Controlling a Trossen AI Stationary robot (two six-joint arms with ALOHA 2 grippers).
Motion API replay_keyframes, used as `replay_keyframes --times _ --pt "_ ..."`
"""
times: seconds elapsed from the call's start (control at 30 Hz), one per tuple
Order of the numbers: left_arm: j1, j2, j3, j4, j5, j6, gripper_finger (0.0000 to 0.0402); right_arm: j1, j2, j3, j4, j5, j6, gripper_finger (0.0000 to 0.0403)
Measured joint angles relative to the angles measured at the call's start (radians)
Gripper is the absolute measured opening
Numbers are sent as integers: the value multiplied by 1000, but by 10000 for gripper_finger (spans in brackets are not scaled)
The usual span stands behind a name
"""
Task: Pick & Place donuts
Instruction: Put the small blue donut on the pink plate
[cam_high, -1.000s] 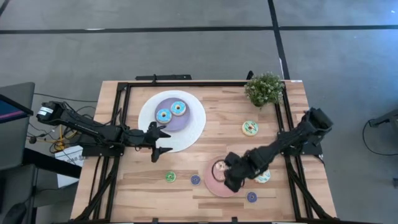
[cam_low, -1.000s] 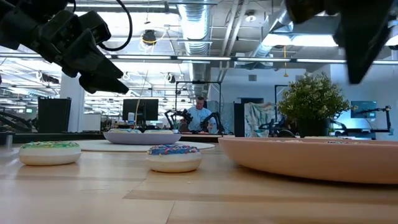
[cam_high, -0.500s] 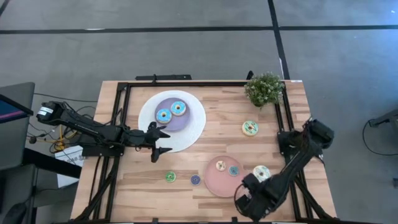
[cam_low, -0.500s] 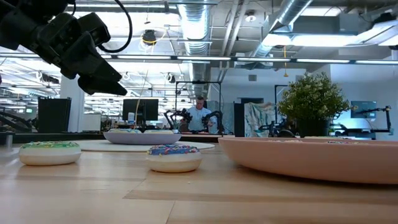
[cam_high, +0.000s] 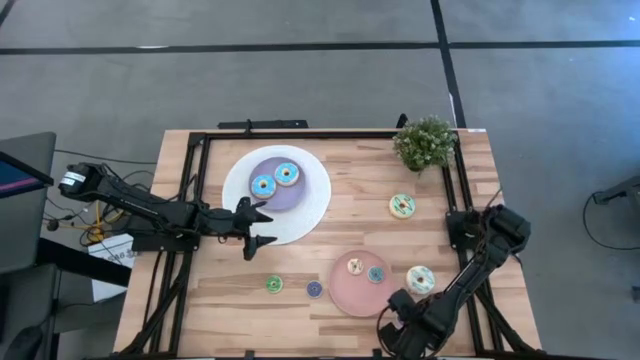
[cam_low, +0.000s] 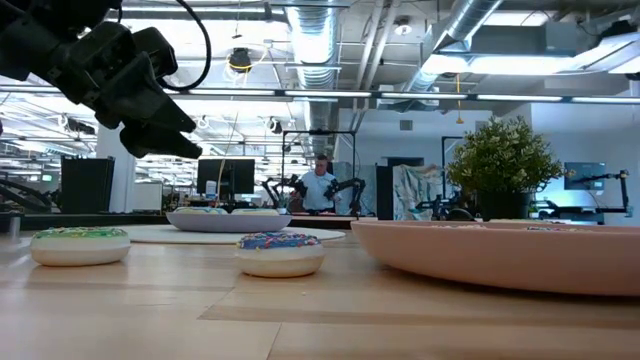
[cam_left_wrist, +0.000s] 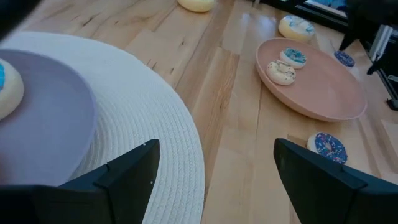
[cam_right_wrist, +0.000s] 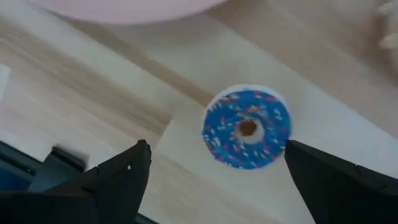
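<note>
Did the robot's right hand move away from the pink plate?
Yes. The right hand left the pink plate and went to the table's near edge, open over a blue mini donut.

No legible text or labels.

I see my left arm (cam_high: 150, 208) as matte black jointed segments with a black base joint at left; my right arm (cam_high: 478, 262) matches, and both wrist views show dark, wedge-shaped fingers (cam_left_wrist: 124, 177).
</note>
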Motion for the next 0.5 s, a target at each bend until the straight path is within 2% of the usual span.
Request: replay_keyframes --times 0.13,0.5 --pt "0 0 0 3 0 0 309 10 -1 -48 36 1 22 344" --pt "0 0 0 4 -20 0 309 10 -4 -64 25 7 12 338"
